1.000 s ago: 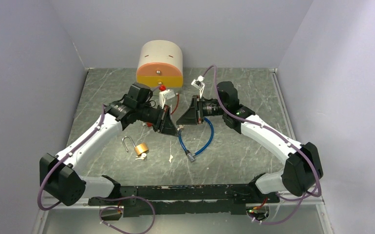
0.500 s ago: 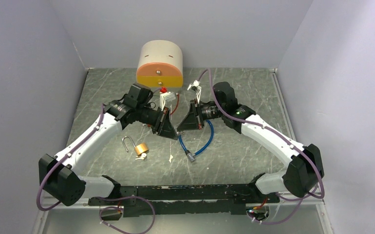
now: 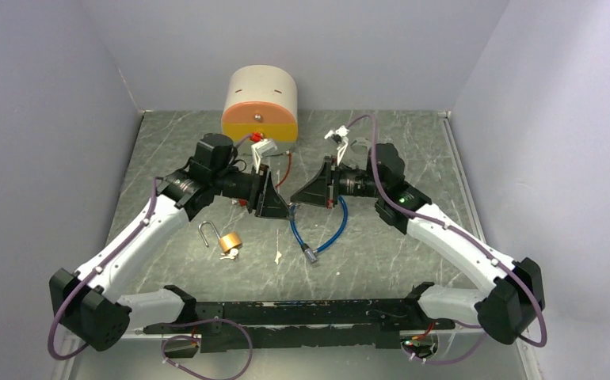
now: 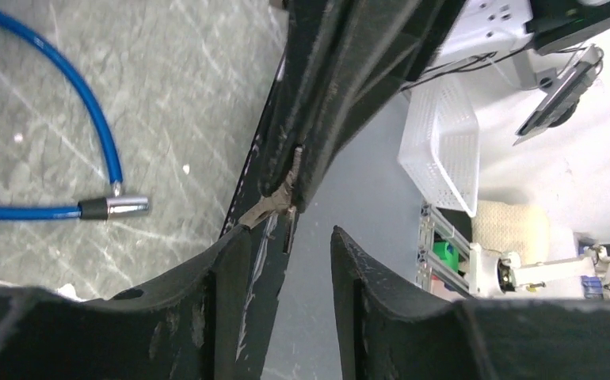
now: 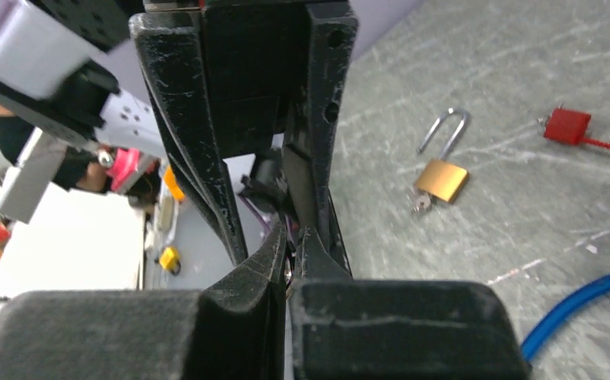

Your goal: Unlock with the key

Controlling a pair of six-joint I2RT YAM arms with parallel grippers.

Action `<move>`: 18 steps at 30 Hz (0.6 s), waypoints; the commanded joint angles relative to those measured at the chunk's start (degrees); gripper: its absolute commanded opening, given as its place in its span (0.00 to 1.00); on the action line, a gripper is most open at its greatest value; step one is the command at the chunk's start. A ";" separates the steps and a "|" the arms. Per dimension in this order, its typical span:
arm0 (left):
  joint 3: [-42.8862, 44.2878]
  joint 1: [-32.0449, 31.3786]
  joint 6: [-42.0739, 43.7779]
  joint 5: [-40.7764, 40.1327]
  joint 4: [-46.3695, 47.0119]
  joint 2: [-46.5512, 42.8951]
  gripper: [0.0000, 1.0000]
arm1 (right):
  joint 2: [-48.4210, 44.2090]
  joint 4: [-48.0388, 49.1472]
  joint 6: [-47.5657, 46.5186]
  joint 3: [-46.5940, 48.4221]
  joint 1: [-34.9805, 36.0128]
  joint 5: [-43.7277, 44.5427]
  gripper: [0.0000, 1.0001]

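Observation:
My two grippers meet tip to tip above the table's middle. My right gripper (image 3: 300,203) is shut on a small flat metal piece, apparently the key (image 4: 276,204), which sticks out of its tips. It also shows in the right wrist view (image 5: 292,237). My left gripper (image 3: 280,207) is open, and in the left wrist view (image 4: 288,231) the key's end lies against its left finger (image 4: 230,261). The brass padlock (image 3: 230,240) lies on the table below the left arm with its shackle swung open. It shows in the right wrist view (image 5: 442,179) too.
A blue cable lock (image 3: 322,229) curls on the table under the right gripper, its metal end (image 4: 116,207) loose. A red seal tag (image 5: 567,125) lies near the padlock. An orange-and-cream cylinder (image 3: 260,107) stands at the back. A small pale scrap (image 3: 277,256) lies in front.
Both arms have shifted outward at their elbows while the gripper tips stayed together above the table's middle. The padlock and blue cable have not moved.

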 commanded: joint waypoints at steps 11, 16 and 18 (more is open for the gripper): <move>2.15 0.05 -17.20 0.88 19.49 -5.84 0.17 | -7.45 20.51 15.57 -3.90 0.22 7.94 0.00; 1.81 0.07 -17.38 1.33 19.82 -6.30 0.03 | -7.62 20.83 16.11 -3.87 0.24 7.78 0.00; 2.12 0.07 -16.19 1.06 18.79 -6.80 0.03 | -7.94 19.26 15.31 -3.83 0.25 7.91 0.03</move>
